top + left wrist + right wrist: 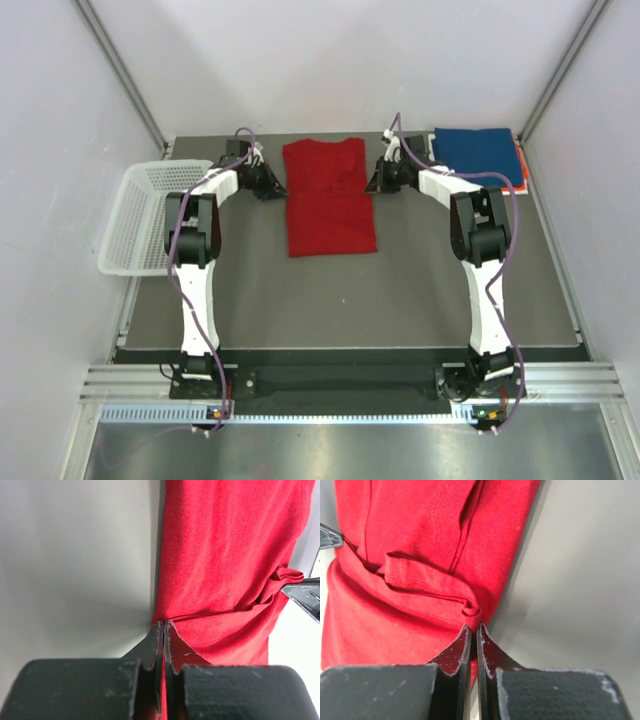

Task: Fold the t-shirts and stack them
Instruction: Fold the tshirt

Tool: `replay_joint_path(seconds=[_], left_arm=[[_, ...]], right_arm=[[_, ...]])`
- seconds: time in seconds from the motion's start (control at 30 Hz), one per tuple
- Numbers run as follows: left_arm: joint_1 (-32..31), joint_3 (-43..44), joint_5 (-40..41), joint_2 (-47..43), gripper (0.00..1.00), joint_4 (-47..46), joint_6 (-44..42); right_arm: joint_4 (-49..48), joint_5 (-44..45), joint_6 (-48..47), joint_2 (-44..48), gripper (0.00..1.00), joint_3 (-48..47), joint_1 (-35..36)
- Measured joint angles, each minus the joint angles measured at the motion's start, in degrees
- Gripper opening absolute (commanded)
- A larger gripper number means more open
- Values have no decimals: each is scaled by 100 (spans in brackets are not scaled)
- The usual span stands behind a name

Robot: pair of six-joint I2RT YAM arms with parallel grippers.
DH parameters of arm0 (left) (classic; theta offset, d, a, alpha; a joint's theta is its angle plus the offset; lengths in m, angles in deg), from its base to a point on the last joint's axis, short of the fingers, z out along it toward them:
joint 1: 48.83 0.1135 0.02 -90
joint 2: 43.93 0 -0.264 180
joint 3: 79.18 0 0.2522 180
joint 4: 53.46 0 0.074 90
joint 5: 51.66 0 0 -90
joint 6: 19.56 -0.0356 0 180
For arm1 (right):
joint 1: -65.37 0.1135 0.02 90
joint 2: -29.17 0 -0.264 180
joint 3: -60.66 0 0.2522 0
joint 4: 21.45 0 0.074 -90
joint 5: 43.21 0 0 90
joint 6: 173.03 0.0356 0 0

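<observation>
- Item: red t-shirt (328, 197), upper centre of the top view, flat on the dark surface (400, 290) as a long panel with a crease across its middle.
- Left jaws: closed, pinching the shirt's left edge. In the left wrist view only a thin rim of red sits between the tips at lower centre.
- Right jaws: closed on the shirt's right edge. In the right wrist view a small rolled knot of cloth is caught at the tips, lower centre.
- Hazard, left hold: my bite looks shallow, so a lift could pull the hem free and drop that side.
- Hazard, right hold: the bunched knot may hold some layers and not others, I cannot tell which. A partial hold could peel the panel open rather than carry it whole.
- Hazard, pairing: if one side rises or travels faster than the other, the cloth likely twists and the next fold lands skewed.
- Hazard, tucked sleeve: folds show near the right hold, and dragging could let them spill out.
- Hazard, neighbours: the folded dark blue shirt (475, 152) with an orange edge (521, 165) under it lies just beside my right arm at upper right, and a wide swing could nudge that pile.
- The white basket (140, 215) at left sits near my left arm, with the same risk.
</observation>
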Motion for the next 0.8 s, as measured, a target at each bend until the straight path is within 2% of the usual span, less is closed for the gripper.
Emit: replay_joint_path(seconds=[0.3, 0.33, 0.4, 0.43, 0.5, 0.53, 0.63, 0.8], left_arm=[[4, -138, -26, -35, 0, -321, 229], [4, -138, -22, -35, 0, -326, 238], [4, -138, -2, -35, 15, -317, 223], [4, -129, 11, -35, 24, -291, 203], [4, -96, 44, -44, 33, -225, 160], [4, -85, 107, -61, 34, -184, 118], [7, 7, 372, -173, 37, 186, -66], [7, 52, 802, -654, 43, 957, -507]], right_arm=[[-297, -20, 81, 0, 0, 122, -2], [-299, 4, 94, 0, 5, 149, -2], [-289, 42, 136, 0, 11, 153, -2], [-295, 48, 153, 0, 20, 153, -2], [-278, 94, 203, 0, 33, 153, -2], [-254, 90, 247, 2, 41, 153, -7], [-33, 328, 341, 179, 50, 173, -9], [293, 651, 470, 914, 54, 898, -96]])
